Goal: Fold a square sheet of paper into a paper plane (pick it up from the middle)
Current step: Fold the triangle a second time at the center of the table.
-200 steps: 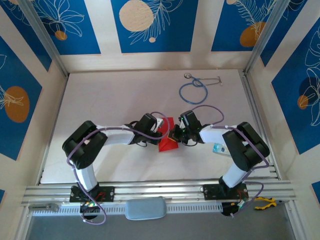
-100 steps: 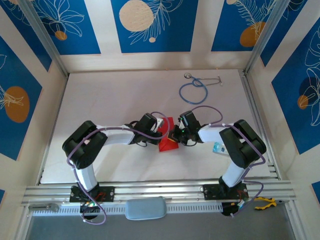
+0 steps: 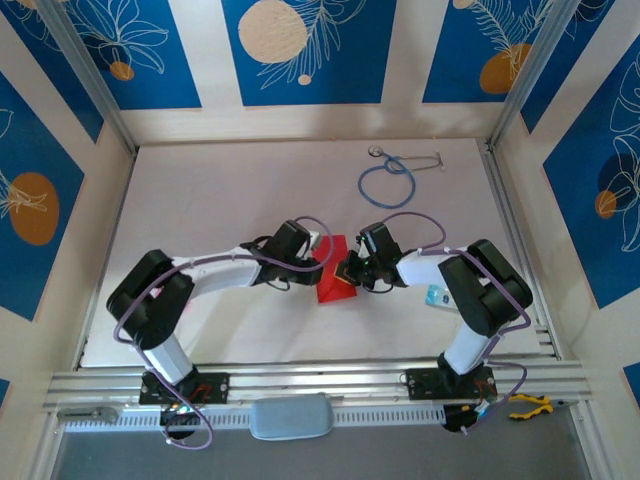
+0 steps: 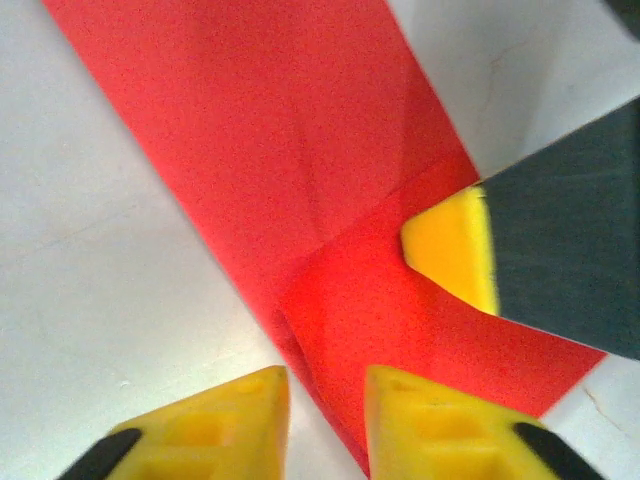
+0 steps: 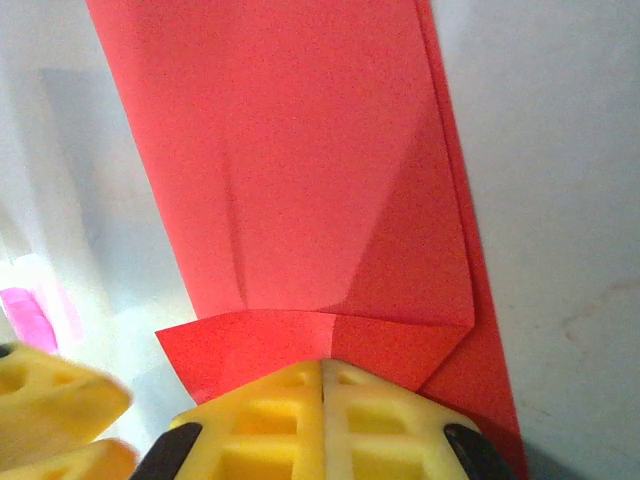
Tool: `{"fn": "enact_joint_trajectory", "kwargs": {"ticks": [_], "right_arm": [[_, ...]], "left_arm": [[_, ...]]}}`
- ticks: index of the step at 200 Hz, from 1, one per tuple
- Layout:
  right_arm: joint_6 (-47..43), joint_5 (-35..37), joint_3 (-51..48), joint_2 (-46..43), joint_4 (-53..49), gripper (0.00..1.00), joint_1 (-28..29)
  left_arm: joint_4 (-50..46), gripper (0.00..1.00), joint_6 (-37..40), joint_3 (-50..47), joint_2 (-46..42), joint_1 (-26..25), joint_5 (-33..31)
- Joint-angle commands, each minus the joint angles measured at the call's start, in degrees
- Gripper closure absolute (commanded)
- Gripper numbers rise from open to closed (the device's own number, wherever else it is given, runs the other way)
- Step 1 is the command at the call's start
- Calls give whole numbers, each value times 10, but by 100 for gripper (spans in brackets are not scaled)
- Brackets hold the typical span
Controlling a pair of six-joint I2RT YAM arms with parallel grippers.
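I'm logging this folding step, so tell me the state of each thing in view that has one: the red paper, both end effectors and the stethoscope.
red paper: lying on the table, partly folded, with creases and a turned-over flap.
left end effector: open by a narrow gap, at the paper's edge.
right end effector: shut, tip on the folded flap.
blue stethoscope: lying looped at the far side, untouched.
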Motion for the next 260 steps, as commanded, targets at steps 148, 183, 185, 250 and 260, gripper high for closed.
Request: {"fn": "enact_joint_trajectory", "kwargs": {"ticks": [148, 183, 185, 250, 260], "right_arm": [[3, 20, -7, 13, -72, 100, 5], [3, 19, -7, 16, -73, 100, 5], [3, 19, -7, 15, -73, 100, 5], [3, 19, -6, 19, -75, 100, 5], [3, 19, -7, 20, -76, 100, 5]], "left_arm": [[64, 95, -110, 27, 74, -5, 226], [50, 95, -102, 31, 88, -6, 225], [50, 95, -102, 32, 88, -7, 226], [5, 94, -66, 35, 101, -11, 184], [-1, 94, -60, 33, 100, -11, 177]]}}
